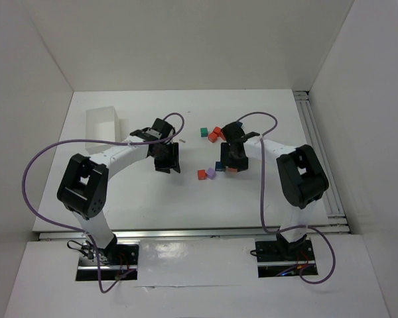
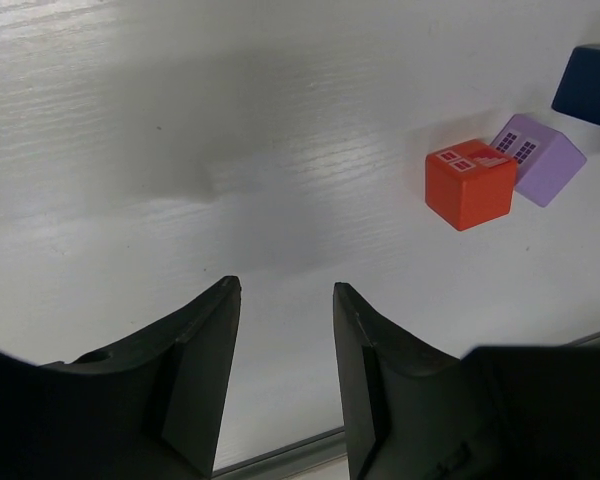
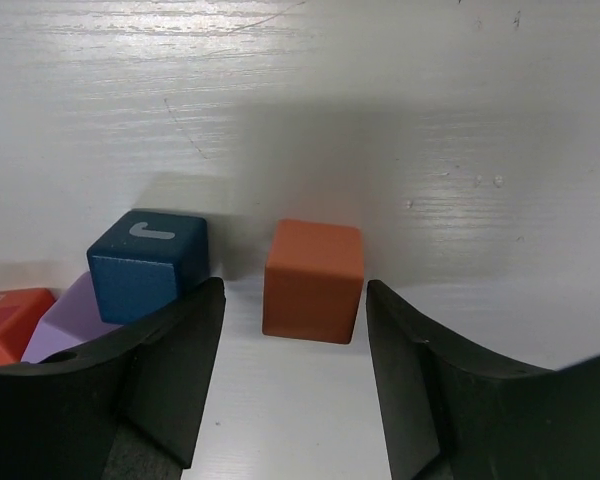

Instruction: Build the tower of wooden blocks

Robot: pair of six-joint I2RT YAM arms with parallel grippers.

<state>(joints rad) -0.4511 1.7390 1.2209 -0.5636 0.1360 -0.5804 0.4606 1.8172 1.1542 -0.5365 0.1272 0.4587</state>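
Note:
My right gripper [image 3: 295,287] is open and low over the table, straddling an orange block [image 3: 313,280] with a gap on each side. Left of it stand a dark blue block [image 3: 148,265], a purple block [image 3: 65,320] and a red block [image 3: 10,325]. From above, this group sits at mid-table by the right gripper [image 1: 232,162]. A teal block [image 1: 203,132] and a red-orange pair [image 1: 215,134] lie farther back. My left gripper [image 2: 285,290] is open and holds nothing, with the red block [image 2: 470,183] ahead to its right. No stacked tower is in view.
A white rectangular tray [image 1: 103,126] stands at the back left. A metal rail [image 1: 315,132] runs along the table's right edge, and white walls enclose the table. Purple cables loop from both arms.

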